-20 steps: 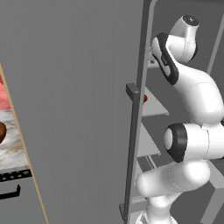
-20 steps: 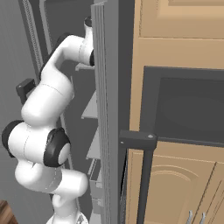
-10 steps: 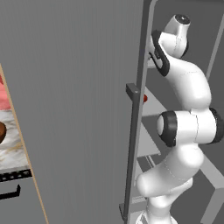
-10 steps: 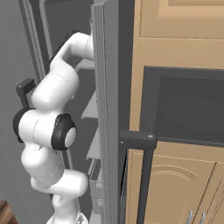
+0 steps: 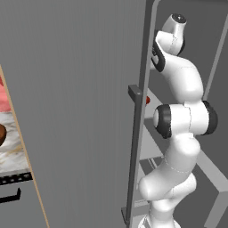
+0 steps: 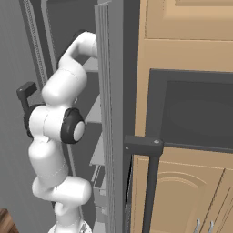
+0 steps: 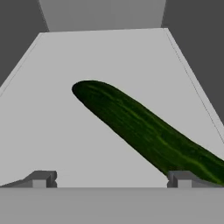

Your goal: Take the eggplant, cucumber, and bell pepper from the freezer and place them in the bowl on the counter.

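The dark green cucumber (image 7: pixel 144 129) lies slantwise on a light grey shelf (image 7: pixel 65 144) inside the freezer, one end left of centre, the other running off past the right fingertip. My gripper (image 7: pixel 113 181) hovers just in front of it, open, with nothing between its fingertips (image 7: pixel 43 179). My arm (image 5: pixel 182 120) reaches into the freezer behind its open grey door (image 5: pixel 80 111). A sliver of the red bell pepper (image 5: pixel 147 100) peeks out past the door's edge. The brown bowl (image 5: pixel 1 133) shows at the far left on the marble counter (image 5: pixel 11 153).
The door's vertical bar handle (image 5: pixel 133 156) stands close beside my arm. In the right base view the door's edge (image 6: pixel 111 113) and its handle (image 6: pixel 150 182) stand in front of tan cabinets (image 6: pixel 191 45) with a dark built-in panel (image 6: pixel 195 109).
My arm has straightened upward, the elbow rising, and the hand has reached deeper into the freezer. The gripper has stayed open.
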You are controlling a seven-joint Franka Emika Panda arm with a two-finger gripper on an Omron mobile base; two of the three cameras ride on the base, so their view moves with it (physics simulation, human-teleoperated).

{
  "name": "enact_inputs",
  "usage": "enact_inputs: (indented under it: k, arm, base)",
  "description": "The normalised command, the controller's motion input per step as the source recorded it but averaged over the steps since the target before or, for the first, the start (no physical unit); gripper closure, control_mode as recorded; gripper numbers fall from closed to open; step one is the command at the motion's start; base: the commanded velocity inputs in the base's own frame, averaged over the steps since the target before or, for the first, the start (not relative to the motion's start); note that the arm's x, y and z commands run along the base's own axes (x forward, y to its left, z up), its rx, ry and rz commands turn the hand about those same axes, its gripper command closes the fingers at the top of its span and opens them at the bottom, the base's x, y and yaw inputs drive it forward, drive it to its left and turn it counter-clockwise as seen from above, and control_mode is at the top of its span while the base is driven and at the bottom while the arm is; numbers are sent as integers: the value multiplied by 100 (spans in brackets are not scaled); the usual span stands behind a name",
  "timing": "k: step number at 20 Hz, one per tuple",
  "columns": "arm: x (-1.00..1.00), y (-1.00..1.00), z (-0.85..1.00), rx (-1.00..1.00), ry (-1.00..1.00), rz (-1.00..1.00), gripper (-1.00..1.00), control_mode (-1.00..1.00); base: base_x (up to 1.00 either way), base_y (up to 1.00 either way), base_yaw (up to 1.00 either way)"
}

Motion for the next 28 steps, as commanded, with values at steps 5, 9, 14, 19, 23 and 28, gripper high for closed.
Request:
enact_inputs:
  k: [5,9,14,19,23,28]
  arm:
    - [10,-18,0,0,0,1,-100,-100]
    - [20,-1,6,0,0,0,-100,-100]
    - [10,0,4,0,0,0,-100,-100]
    - [7,0,4,0,0,2,-100,-100]
    - [20,-1,0,0,-1,4,-100,-100]
    - [32,-9,0,0,0,9,-100,-100]
  base:
    - [0,0,0]
    - [0,0,0]
    - [0,0,0]
    - [0,0,0]
    - [0,0,0]
    - [0,0,0]
